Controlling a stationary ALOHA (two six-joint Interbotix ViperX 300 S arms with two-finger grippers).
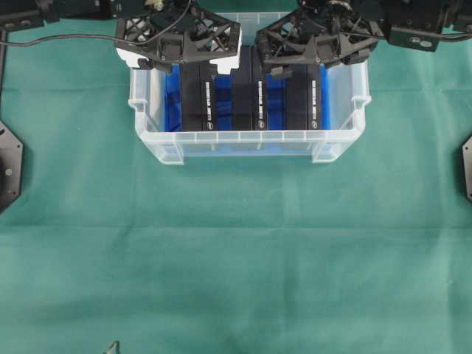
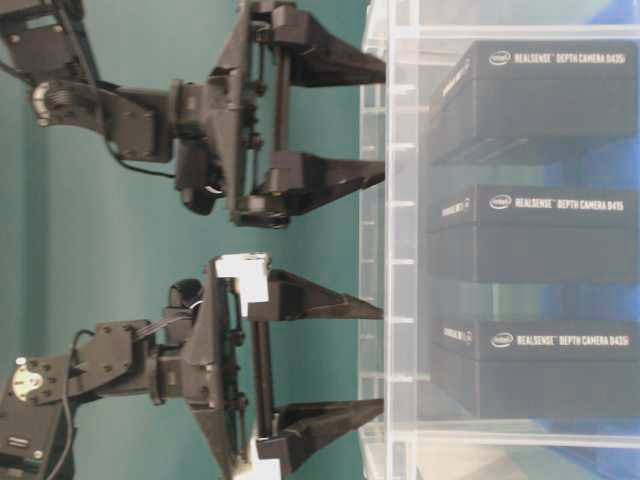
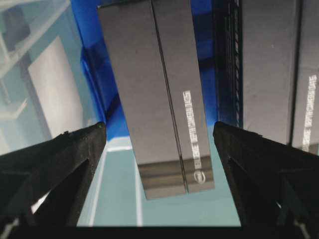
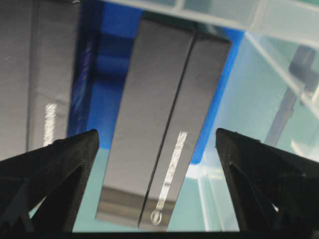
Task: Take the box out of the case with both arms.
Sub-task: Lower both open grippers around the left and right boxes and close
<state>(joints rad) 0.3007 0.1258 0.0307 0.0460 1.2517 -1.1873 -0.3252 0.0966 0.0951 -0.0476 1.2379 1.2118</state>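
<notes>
Boxes (image 1: 198,96): all three upright inside the case (image 1: 236,140); none lifted.
Left pincer (image 3: 159,149): jaws apart, straddling leftmost box.
Right pincer (image 4: 157,154): jaws apart, nothing gripped.
Left to do: grasp, lift out.

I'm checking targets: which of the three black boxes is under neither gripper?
The middle box: the left gripper brackets the left-hand one, the right gripper the right-hand one.

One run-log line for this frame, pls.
phase: pre-grasp | left gripper: open, above left box | right gripper: open, above right box | case: three boxes inside
</notes>
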